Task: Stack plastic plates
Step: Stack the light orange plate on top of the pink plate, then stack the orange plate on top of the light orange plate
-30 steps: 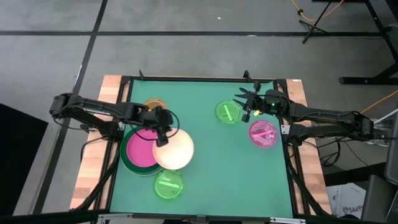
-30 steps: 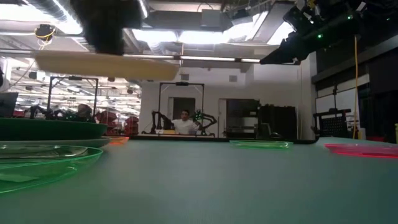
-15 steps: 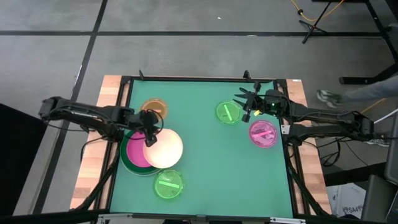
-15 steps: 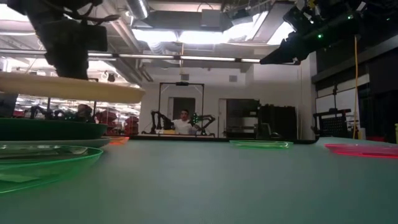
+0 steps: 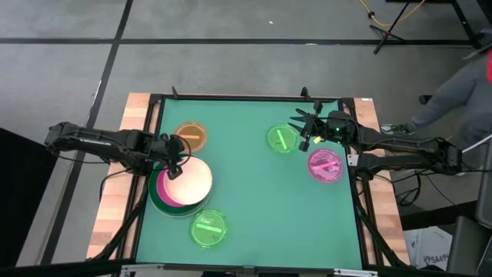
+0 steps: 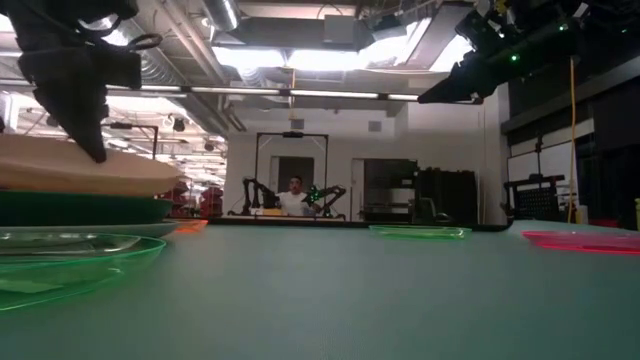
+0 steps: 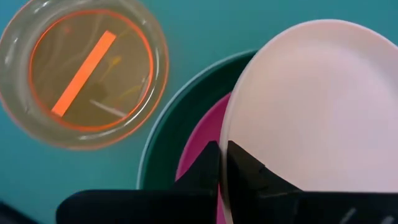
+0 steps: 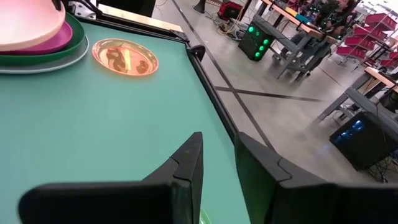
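Observation:
My left gripper (image 7: 224, 158) is shut on the cream plate (image 5: 189, 180), which hangs just over a stack by the table's left edge: a magenta plate (image 5: 163, 189) in a dark green plate (image 5: 156, 197) on a pale plate (image 8: 57, 64). The low view shows the cream plate (image 6: 80, 170) slightly tilted; I cannot tell whether it touches the stack. An orange plate (image 5: 191, 136), two lime-green plates (image 5: 283, 139) (image 5: 208, 228) and a pink plate (image 5: 326, 165) lie flat on the mat. My right gripper (image 8: 219, 146) waits open at the far right, above the table. My left gripper pinches the cream plate's rim (image 7: 229, 134) between its two fingers, on the plate's far left side; one finger lies on the plate's upper face, the other below it. The fingers slant down from the table's left side. The plate juts out from them toward the right, over the magenta plate.
The green mat (image 5: 246, 200) has free room in its middle and near right. A black frame (image 5: 231, 98) runs along the table's edges. A person (image 5: 469, 77) stands on the floor beyond the right arm.
My left gripper has gone toward the table's left edge and down, still shut on the cream plate. The plate, which hung higher and jutted past the stack's right side, now sits low over the stack and covers most of the magenta plate.

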Robot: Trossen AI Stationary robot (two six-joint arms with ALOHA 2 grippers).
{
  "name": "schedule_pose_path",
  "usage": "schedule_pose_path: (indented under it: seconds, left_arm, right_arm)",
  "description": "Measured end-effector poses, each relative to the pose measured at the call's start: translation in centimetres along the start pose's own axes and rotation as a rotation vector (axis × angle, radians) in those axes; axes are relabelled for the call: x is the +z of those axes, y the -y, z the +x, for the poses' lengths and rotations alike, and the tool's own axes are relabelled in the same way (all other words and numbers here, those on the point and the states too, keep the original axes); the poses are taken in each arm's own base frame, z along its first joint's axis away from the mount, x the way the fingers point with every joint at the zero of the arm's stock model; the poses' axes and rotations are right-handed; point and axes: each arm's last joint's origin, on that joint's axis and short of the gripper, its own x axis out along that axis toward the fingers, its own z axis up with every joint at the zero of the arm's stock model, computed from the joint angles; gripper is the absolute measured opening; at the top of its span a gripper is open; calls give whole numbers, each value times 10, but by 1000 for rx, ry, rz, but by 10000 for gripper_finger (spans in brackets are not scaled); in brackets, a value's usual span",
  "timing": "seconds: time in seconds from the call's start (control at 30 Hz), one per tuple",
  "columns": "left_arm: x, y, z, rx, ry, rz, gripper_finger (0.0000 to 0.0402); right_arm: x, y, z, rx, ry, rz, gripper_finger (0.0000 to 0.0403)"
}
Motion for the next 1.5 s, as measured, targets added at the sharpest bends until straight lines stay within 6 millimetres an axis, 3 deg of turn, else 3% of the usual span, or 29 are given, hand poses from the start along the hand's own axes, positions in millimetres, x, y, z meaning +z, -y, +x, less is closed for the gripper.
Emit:
schedule_pose_path:
  seconds: [0.47, 1.2, 1.5]
  left_arm:
    - [-12, -8, -2, 73, -117, 6, 15]
    - [-12, -8, -2, 73, -114, -20, 23]
    - [-12, -8, -2, 72, -116, -65, 61]
  right_arm:
    - [0, 0, 0, 0, 0, 0, 83]
    - [0, 0, 0, 0, 0, 0, 83]
    - [0, 0, 0, 0, 0, 0, 83]
